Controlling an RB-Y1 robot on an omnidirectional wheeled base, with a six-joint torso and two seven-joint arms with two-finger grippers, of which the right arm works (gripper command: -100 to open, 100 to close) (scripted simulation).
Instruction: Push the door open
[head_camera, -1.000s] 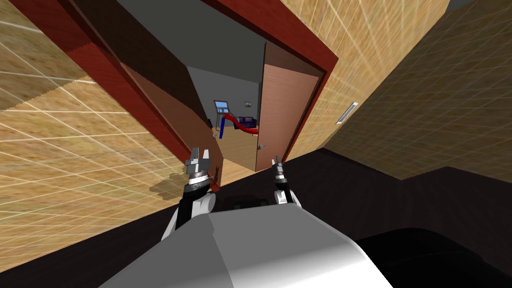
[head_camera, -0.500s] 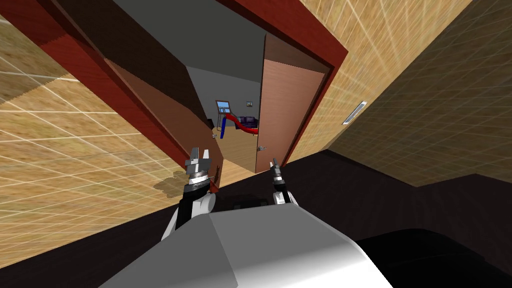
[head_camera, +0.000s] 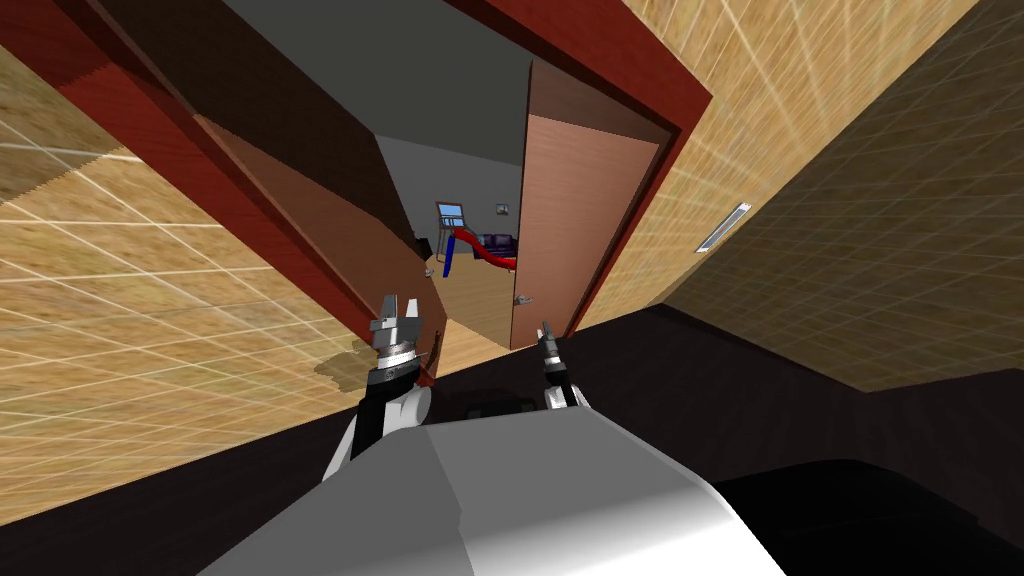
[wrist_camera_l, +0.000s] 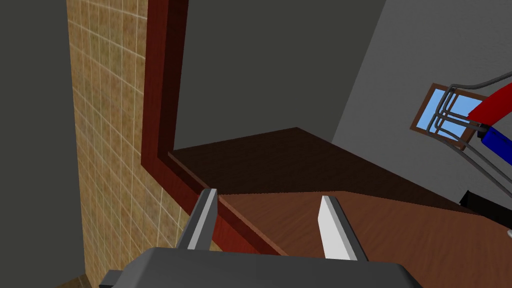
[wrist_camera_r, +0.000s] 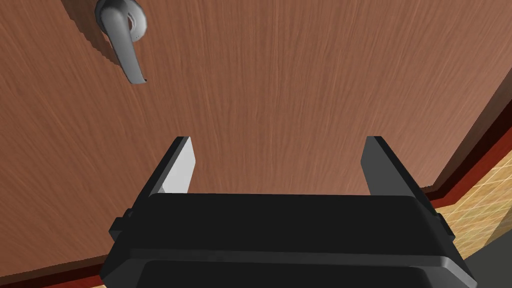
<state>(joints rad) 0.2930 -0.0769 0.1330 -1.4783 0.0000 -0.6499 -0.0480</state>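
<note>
the right door (head_camera: 575, 230) is flat brown wood with fine lines running along it. it stands partly open inside a dark red frame (head_camera: 600, 60). a smooth grey handle (wrist_camera_r: 122, 35) – a curved lever on a round base – sits on it.

the right gripper (wrist_camera_r: 278, 140) points straight at this door (wrist_camera_r: 300, 75), still some way short of it. its two thin fingers are wide apart and hold nothing. the tips do not touch the wood. the handle is off to one side, past one finger.

the left gripper (head_camera: 400, 305) is by the edge of the left door (head_camera: 340, 230), fingers apart too – empty. the wall (head_camera: 150, 300) has tan square tiles. a red slide (head_camera: 480, 248) shows through the gap between the doors.
</note>
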